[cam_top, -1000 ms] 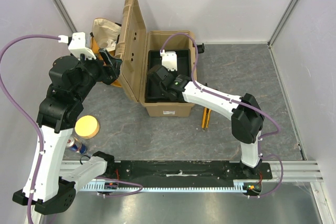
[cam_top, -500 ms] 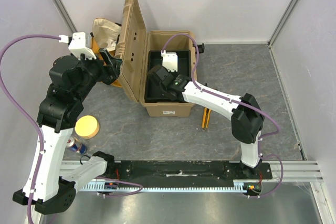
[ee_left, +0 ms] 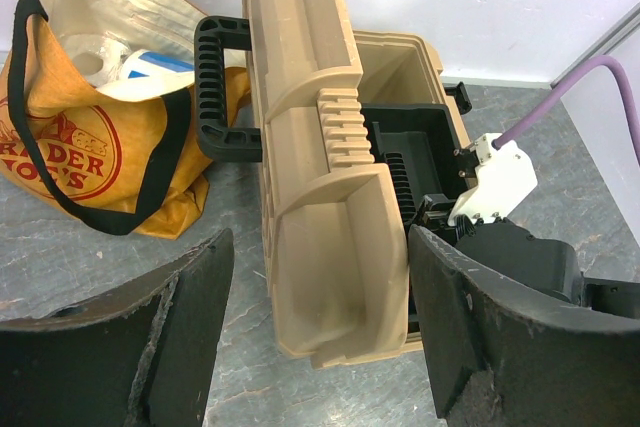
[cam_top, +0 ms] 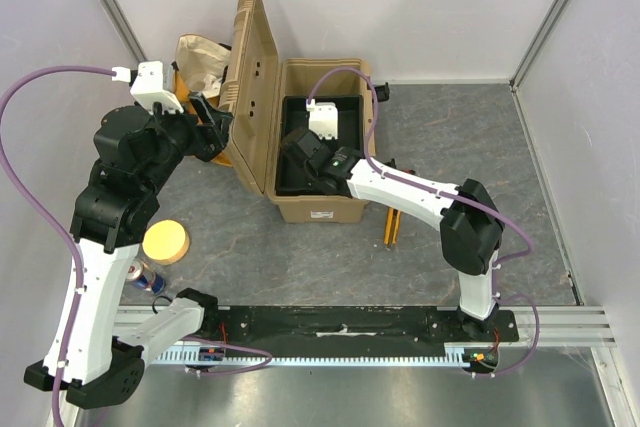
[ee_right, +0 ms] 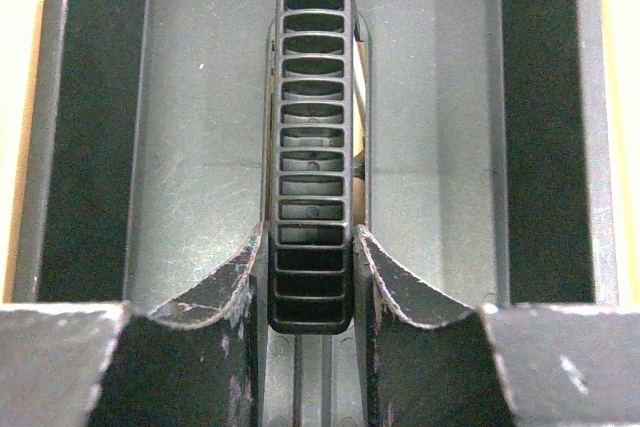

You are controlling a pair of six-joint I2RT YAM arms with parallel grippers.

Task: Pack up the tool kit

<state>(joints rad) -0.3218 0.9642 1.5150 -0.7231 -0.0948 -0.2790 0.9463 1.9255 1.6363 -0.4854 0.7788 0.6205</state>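
Gripping black ribbed tray handle (ee_right: 312,147) inside tan ribbed plastic toolbox (cam_top: 300,209) w/ right end effector (ee_right: 310,239), clenched; left end effector (ee_left: 320,277) released, at toolbox's 9 o'clock.

Left arm bent high, left gripper (cam_top: 217,128) wide open — right arm stretched forward, right gripper (ee_right: 311,239) clamped on the tray handle (ee_right: 311,97).
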